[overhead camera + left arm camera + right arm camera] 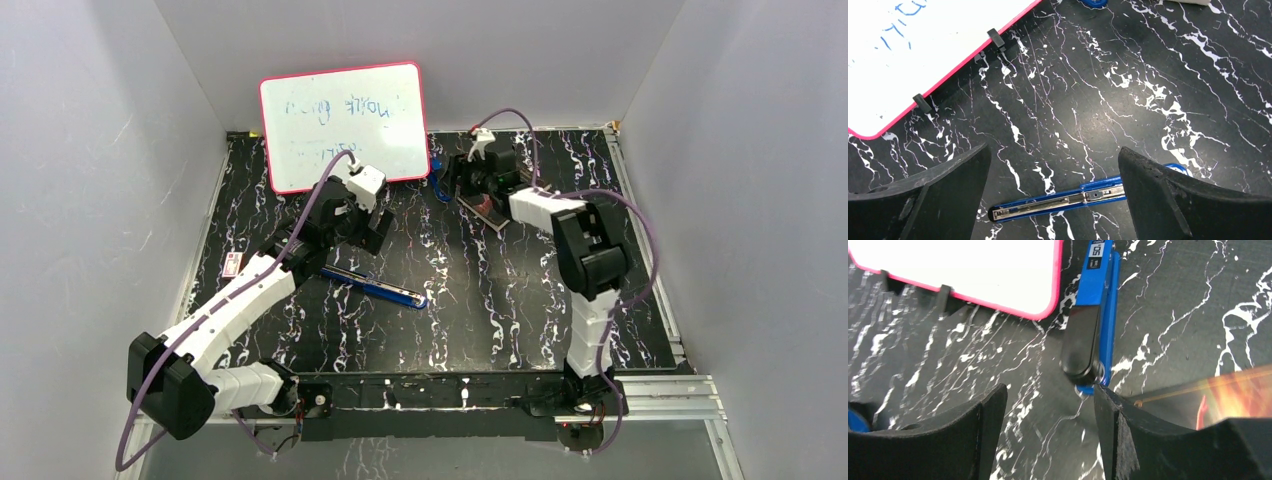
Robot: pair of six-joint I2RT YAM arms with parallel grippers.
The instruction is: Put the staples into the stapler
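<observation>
The stapler (1058, 202) lay opened out flat on the table (500, 300), well to the near side of the whiteboard (345, 125), towards my bases. Its silvery channel faced up. I could not make out any loose staples in any view, nor tell whether the channel already held some.

My left gripper (1053, 151) hung over it, spread wide and holding nothing. The stapler's long axis ran almost from one finger to the other, slightly tilted, with one end hidden behind a finger. The jaws' closing line therefore followed its length rather than crossing it, so I judged the wrist would need to turn before any grip. That arm was far the nearer.

My right gripper (1049, 390) was also parted and empty, just off the whiteboard's lower right corner. It pointed at a blue and black tool (1093, 315) lying there, whose label read "50"; the smaller print was too small to read. A flame-printed card (1238, 390) lay beside that tool.

The whiteboard carried blue handwriting I could not read. A small white box (232, 263) sat near the whiteboard's lower left, its label illegible.
</observation>
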